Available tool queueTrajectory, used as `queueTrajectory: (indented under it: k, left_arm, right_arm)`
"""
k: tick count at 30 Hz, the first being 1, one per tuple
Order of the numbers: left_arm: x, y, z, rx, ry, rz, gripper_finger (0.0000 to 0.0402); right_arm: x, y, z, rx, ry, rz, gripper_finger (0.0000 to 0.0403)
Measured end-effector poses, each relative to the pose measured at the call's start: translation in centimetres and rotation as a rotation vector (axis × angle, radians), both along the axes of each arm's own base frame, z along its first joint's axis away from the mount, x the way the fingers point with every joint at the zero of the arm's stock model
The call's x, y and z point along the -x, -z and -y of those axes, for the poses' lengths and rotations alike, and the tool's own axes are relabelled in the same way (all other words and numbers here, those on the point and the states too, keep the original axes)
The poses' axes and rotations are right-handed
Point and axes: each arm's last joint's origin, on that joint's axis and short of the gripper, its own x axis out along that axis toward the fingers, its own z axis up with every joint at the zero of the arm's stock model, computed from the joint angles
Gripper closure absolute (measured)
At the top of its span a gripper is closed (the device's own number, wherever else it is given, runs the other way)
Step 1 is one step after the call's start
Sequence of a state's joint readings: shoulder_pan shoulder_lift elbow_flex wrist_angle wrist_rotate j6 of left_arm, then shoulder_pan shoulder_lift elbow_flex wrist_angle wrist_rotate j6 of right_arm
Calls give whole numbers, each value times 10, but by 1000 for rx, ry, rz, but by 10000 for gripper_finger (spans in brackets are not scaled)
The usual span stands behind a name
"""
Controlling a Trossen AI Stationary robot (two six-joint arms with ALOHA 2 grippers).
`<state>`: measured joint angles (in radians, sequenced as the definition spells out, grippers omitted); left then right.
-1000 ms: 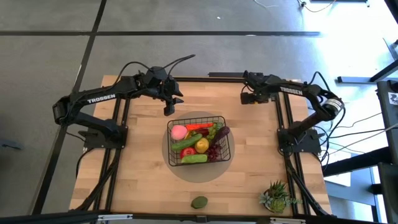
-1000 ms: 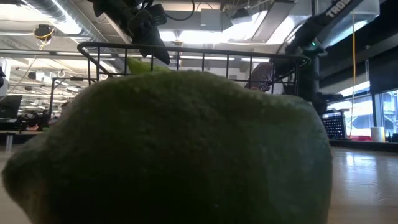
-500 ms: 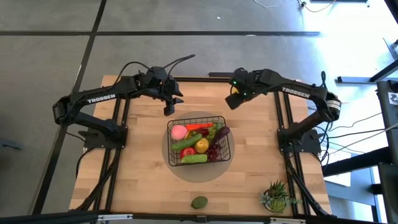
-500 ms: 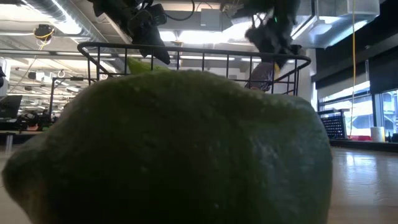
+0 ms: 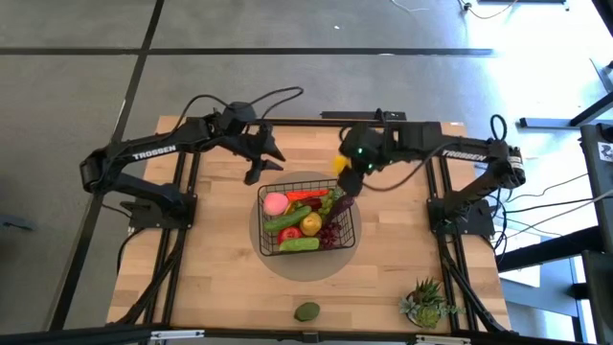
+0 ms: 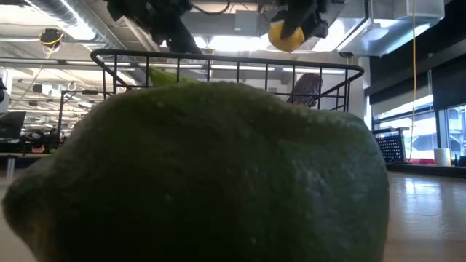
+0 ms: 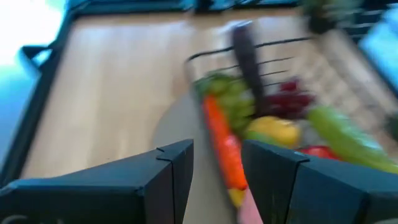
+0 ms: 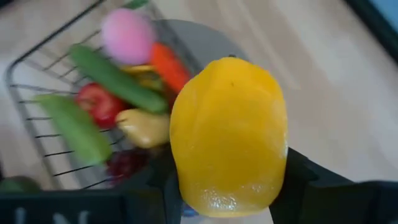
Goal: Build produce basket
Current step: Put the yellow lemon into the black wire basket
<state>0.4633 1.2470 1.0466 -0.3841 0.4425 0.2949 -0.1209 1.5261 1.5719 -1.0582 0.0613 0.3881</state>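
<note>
we find the right end effector (image 8: 227, 205) gripping a yellow bell pepper (image 8: 228, 133), its fingers closed on the fruit's sides. in the high view it hangs over the far right corner of the basket (image 5: 347, 206), with the pepper (image 5: 341, 164) showing just outside the far rim. the low view shows the pepper (image 6: 287, 35) clear above the rim, not touching the wire.

the basket sits on a round grey mat (image 5: 261, 222) near the middle of the worktop (image 5: 215, 259). in it we note a peach (image 5: 276, 203), a tomato (image 5: 289, 233), a lemon (image 5: 311, 224), cucumbers (image 5: 298, 244), dark grapes (image 5: 329, 233), an eggplant (image 5: 342, 204) and a carrot-like orange piece (image 5: 306, 195). one green fruit (image 5: 306, 311) lies outside the basket, well towards the near edge of the worktop, and fills the low view.

the left end effector (image 5: 263, 163) hovers just beyond the basket's far left corner; its fingers (image 7: 166, 180) stand apart with nothing between them.

we judge the step in hand to be placing the pepper. to do it well, carry it inward until it is wholly over the basket's interior, choose a gap towards the right side where the pile looks lower, descend below rim level before letting go, and open only as much as needed so the fruit settles and does not bounce out. the rim wire is the chief hazard on descent. the green fruit remains to be collected.
</note>
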Motion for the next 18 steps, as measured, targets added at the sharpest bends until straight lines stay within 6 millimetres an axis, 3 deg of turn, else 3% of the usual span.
queueTrajectory:
  k: [8, 18]
  left_arm:
    - [3, -7, 9, 18, 124, 51, 278]
    - [16, -25, 29, -22, 150, 106, 278]
  right_arm:
    - [-36, 15, -41, -47, -78, 100, 251]
    - [-85, 71, -57, -91, -146, 42, 250]
